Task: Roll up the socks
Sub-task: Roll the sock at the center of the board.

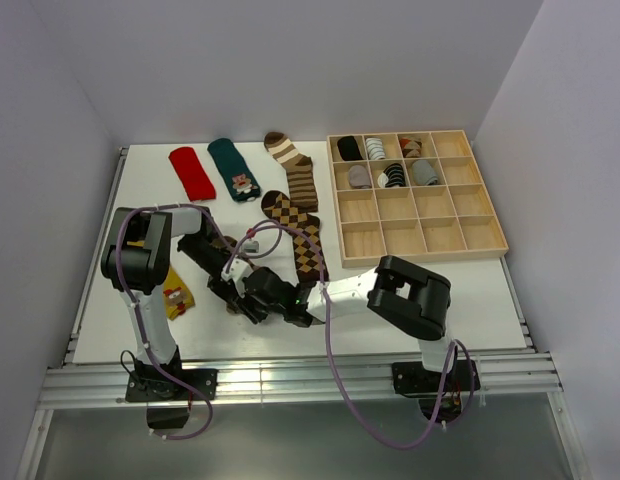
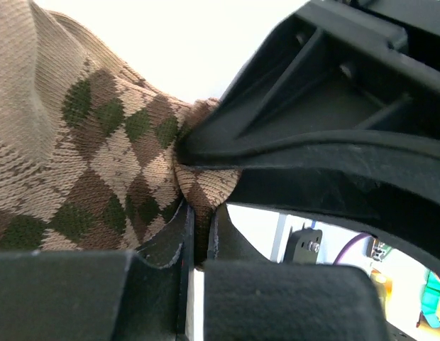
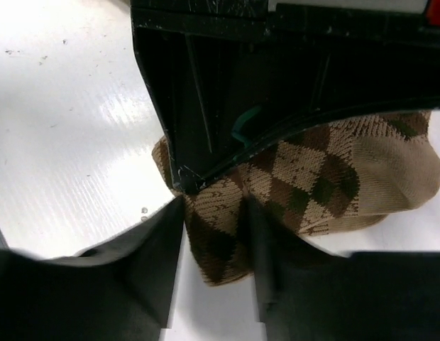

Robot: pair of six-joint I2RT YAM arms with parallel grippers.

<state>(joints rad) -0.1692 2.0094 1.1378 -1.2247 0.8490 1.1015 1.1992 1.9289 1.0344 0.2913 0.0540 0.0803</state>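
Both grippers meet near the table's front, left of middle. My left gripper (image 1: 240, 292) (image 2: 200, 213) is shut on a fold of a brown argyle sock (image 2: 99, 163). My right gripper (image 1: 264, 302) (image 3: 214, 213) is closing on the same sock (image 3: 319, 177); the fabric fills the gap between its fingers. In the top view the arms mostly hide this sock. A second argyle sock (image 1: 300, 238) lies flat just behind. A mustard yellow sock (image 1: 177, 296) lies by the left arm. Red (image 1: 192, 172), dark teal (image 1: 235, 168) and striped (image 1: 293, 166) socks lie at the back.
A wooden compartment tray (image 1: 460, 235) stands at the back right, with several rolled socks (image 1: 390, 162) in its top two rows. White walls enclose the table on three sides. The left gripper's black body (image 3: 277, 71) looms close over the right wrist view.
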